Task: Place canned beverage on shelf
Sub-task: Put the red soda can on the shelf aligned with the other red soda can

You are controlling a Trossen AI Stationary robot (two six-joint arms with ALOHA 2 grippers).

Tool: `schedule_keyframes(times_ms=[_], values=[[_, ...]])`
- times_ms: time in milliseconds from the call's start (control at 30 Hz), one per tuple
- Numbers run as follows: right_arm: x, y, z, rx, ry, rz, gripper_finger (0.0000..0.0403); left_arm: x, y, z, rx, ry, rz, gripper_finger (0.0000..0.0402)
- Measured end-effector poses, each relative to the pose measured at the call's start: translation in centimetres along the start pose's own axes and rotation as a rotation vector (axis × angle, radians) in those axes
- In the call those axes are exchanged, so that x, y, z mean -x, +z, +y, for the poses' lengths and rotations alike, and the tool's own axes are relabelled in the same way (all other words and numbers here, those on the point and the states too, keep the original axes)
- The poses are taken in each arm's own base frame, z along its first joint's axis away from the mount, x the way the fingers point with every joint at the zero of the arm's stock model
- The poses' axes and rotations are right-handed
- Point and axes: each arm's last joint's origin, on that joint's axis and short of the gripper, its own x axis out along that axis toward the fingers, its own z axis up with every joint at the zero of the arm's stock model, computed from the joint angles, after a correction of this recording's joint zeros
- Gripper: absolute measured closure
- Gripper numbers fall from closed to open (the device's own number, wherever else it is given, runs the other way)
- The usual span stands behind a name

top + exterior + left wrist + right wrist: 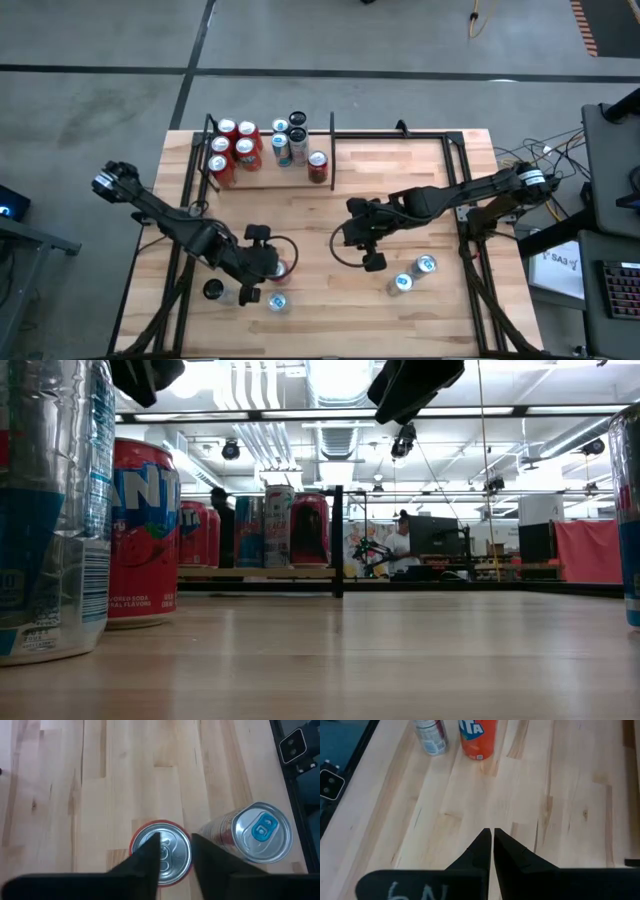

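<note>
A red can (161, 851) stands upright on the table at the near left. My left gripper (175, 854) hovers just above its top with a small gap between the fingers; in the low view the gripper (145, 375) is clear of the red can (142, 530). A silver can with a blue tab (261, 831) stands close beside the red one. My right gripper (492, 840) is shut over bare wood mid-table (372, 262). The shelf (332, 150), at the far left, holds several upright cans (245, 148).
Two silver cans (413, 275) stand at the near right, below my right gripper. A dark-topped can (213, 290) stands by the left arm. The wider bay of the black frame (455, 140) runs along the far and right edges. Bare wood lies between the shelf and both grippers.
</note>
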Motion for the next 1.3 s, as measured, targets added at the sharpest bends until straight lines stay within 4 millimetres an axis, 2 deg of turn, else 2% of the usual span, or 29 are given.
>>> schedule_keyframes(times_ms=[300,433,567,1300], values=[[-0.1,0.1,0.0,0.000,0.000,-0.004,0.0394,-0.6,-0.7,0.1,-0.030,0.053,0.067,0.0107],[-0.1,0.0,0.0,-0.011,0.000,-0.001,0.0394,-0.6,-0.7,0.1,-0.031,0.056,0.068,0.0048],[-0.2,0.0,0.0,-0.011,0.001,0.000,0.0394,-0.6,-0.7,0.1,-0.027,0.056,0.067,0.0035],[-0.7,-0.2,-0.1,-0.018,0.001,0.020,0.0394,-1.8,-1.6,0.3,-0.036,0.084,0.064,0.0041]])
